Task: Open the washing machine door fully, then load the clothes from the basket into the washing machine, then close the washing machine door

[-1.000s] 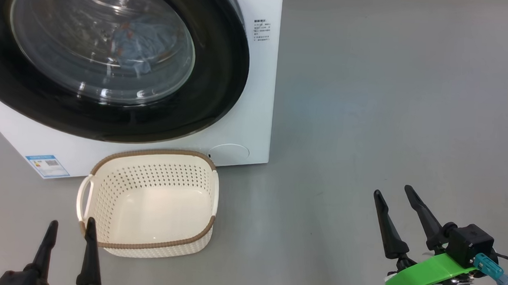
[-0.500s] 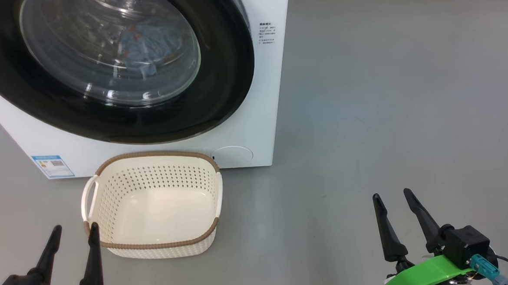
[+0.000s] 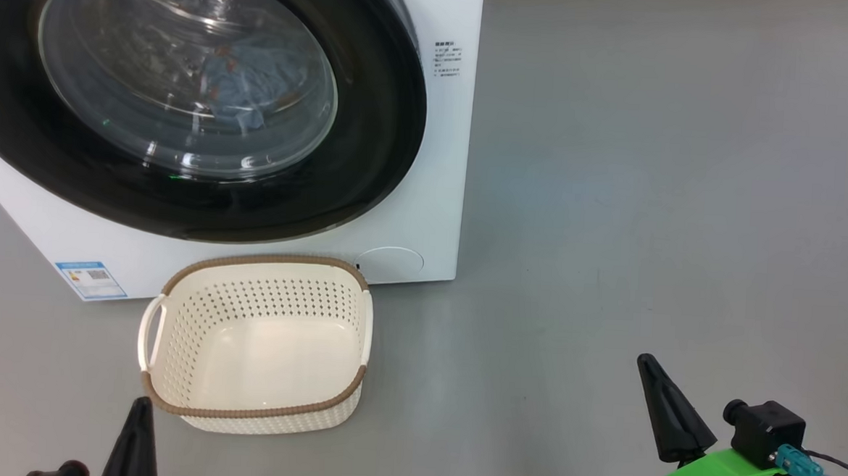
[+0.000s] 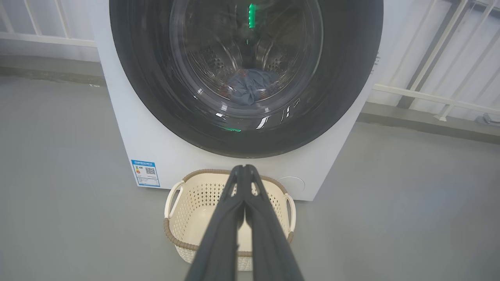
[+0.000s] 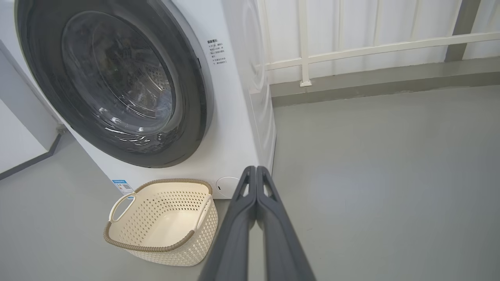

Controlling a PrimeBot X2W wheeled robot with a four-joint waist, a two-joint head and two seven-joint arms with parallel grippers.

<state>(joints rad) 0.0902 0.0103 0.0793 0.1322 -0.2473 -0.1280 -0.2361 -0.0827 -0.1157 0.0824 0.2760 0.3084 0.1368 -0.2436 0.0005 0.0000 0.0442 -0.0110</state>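
Observation:
The washing machine (image 3: 437, 195) stands with its black-rimmed door (image 3: 370, 155) closed flat against the front. Through the glass bowl a bluish bundle of clothes (image 3: 239, 87) lies in the drum; the left wrist view shows the clothes (image 4: 248, 84) too. The cream basket (image 3: 268, 302) sits empty on the floor right before the machine. My left gripper (image 3: 141, 403) is shut and empty, low at the basket's near left corner. My right gripper (image 3: 648, 362) is shut and empty, well to the right over bare floor. Each wrist view shows its own fingers pressed together: the left gripper (image 4: 244, 168) and the right gripper (image 5: 256, 168).
Grey floor (image 3: 650, 206) spreads wide to the machine's right. A white railing (image 5: 351, 50) and a low kerb run behind the machine. A blue label (image 3: 91, 280) is stuck low on the machine's front left.
Both grippers have gone from open to shut, and both have sunk lower in the head view. The head camera has shifted slightly; machine and basket stay put.

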